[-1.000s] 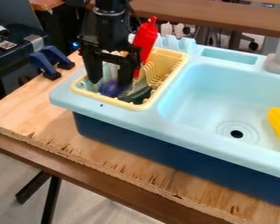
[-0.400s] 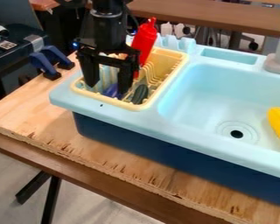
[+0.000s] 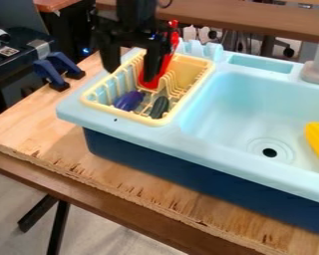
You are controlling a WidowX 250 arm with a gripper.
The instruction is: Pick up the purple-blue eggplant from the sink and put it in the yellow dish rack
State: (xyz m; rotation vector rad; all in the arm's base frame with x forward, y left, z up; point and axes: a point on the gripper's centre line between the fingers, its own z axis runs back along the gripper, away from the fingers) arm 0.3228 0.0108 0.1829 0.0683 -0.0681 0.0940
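The pincer (image 3: 131, 73) is spread above the dish rack (image 3: 115, 111). One finger overlaps the red bottle (image 3: 147, 84), which leans in the rack; contact cannot be confirmed. Below the pincer, in the same rack, lie the purple eggplant (image 3: 128, 100) and dark green vegetable (image 3: 159, 107).

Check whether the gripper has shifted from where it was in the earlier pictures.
Yes. The gripper has moved up in the view, its fingertips now farther from the front rim of the yellow rack.
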